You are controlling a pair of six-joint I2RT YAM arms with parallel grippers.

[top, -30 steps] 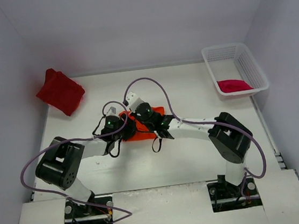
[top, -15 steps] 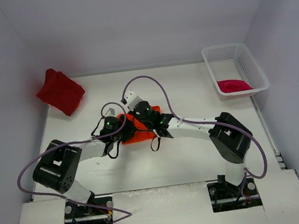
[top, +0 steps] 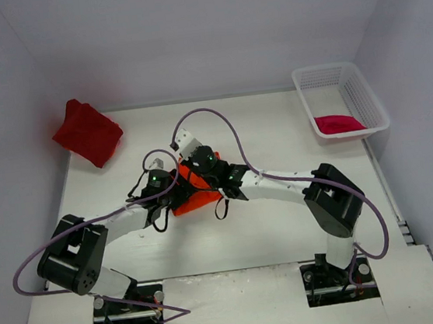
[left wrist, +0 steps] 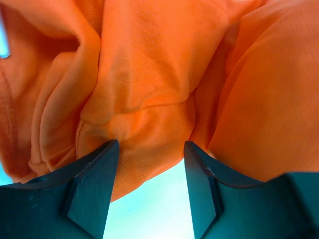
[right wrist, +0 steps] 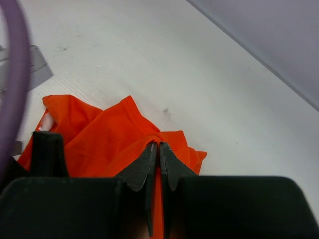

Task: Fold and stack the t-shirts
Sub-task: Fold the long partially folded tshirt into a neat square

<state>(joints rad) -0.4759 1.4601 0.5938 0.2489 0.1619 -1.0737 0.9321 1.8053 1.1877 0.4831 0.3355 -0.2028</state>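
The bright orange t-shirt [top: 191,200] lies bunched at the table's middle, between both wrists. My right gripper [right wrist: 159,144] is shut on a raised fold of this shirt [right wrist: 104,134]; from above, that gripper [top: 196,178] is mostly hidden under its wrist. My left gripper [left wrist: 150,144] stands open at the shirt's near edge, with crumpled orange cloth [left wrist: 149,74] at its fingertips and bare table between the fingers. In the top view the left gripper [top: 175,192] meets the cloth from the left. The dark red t-shirt [top: 86,132] lies folded at the far left corner. The crimson-pink t-shirt [top: 339,123] sits in the basket.
A white mesh basket [top: 324,76] stands at the far right edge of the table. Purple cables [top: 219,116] loop over both arms above the orange cloth. Walls close the table on the left, back and right.
Both wrists have shifted a little left with the orange t-shirt, which now looks more bunched. The left arm's elbow has swung left and nearer. Both grippers' states are unchanged.
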